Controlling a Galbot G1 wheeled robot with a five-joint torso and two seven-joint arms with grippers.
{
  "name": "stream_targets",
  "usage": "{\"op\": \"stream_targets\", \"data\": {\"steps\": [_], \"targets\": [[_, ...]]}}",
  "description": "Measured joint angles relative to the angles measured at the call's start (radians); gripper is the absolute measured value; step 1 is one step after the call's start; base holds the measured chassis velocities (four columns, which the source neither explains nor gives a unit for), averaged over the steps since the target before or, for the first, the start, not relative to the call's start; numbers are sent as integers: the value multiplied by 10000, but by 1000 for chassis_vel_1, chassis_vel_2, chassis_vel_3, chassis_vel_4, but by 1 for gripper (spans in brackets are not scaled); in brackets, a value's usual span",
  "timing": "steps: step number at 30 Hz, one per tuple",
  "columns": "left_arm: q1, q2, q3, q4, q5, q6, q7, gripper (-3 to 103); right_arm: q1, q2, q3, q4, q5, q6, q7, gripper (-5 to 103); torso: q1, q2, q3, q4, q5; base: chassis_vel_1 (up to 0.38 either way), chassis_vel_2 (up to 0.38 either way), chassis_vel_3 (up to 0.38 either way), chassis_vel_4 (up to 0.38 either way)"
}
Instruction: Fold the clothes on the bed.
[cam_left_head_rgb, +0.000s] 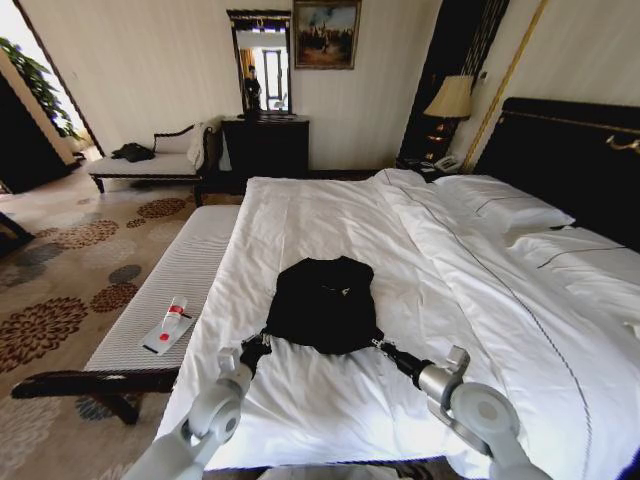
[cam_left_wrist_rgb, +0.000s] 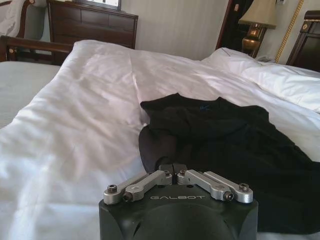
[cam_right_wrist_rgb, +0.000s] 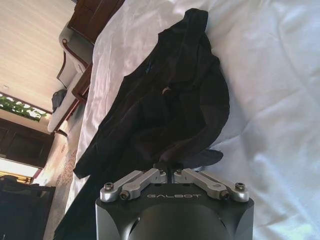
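The clothes (cam_left_head_rgb: 322, 300), one black T-shirt, lie bunched in the middle of the bed (cam_left_head_rgb: 330, 215) on the white duvet. My left gripper (cam_left_head_rgb: 256, 347) is at the shirt's near left corner, and in the left wrist view it (cam_left_wrist_rgb: 172, 167) is shut on the edge of the black cloth (cam_left_wrist_rgb: 225, 140). At the near right corner my right gripper (cam_left_head_rgb: 385, 348) holds the hem; the right wrist view shows this gripper (cam_right_wrist_rgb: 167, 167) pinched on the dark fabric (cam_right_wrist_rgb: 170, 110). Both held corners are slightly lifted off the duvet. A little lettering is visible on the shirt.
A striped bench (cam_left_head_rgb: 190, 265) runs along the bed's left side, with a small bottle (cam_left_head_rgb: 174, 313) on it. Pillows (cam_left_head_rgb: 500, 200) and the dark headboard (cam_left_head_rgb: 570, 150) are at the right. A dresser (cam_left_head_rgb: 265, 145), a lamp (cam_left_head_rgb: 450, 98) and a chaise (cam_left_head_rgb: 150, 165) line the far wall.
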Motion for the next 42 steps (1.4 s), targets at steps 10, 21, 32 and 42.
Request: {"op": "stream_targets", "data": {"steps": [10,21,32,42], "targets": [[1430,169,-1076,-1541,649,149,11,0,-153,-99,126,258,26,-84,88,2,0,-2,0,-2,0,0,0,0,0],[4186,662,-2150,-2933,915,563,-145,0,-1237,-496,342,1103,162,-735,894,2,-1,-1,0,-1,1,0,0,0,0],[4627,769,-1530,-3052,1357,1098,-462,0,-1323,-1247,522,842,-609,-809,1323,2,2,-2,1,0,2,0,0,0,0],[5003,1400,-896,-3226,1586,1936,-483,0,-1896,-1534,498,835,-1544,-806,1325,2,1,-2,1,-3,1,0,0,0,0]]}}
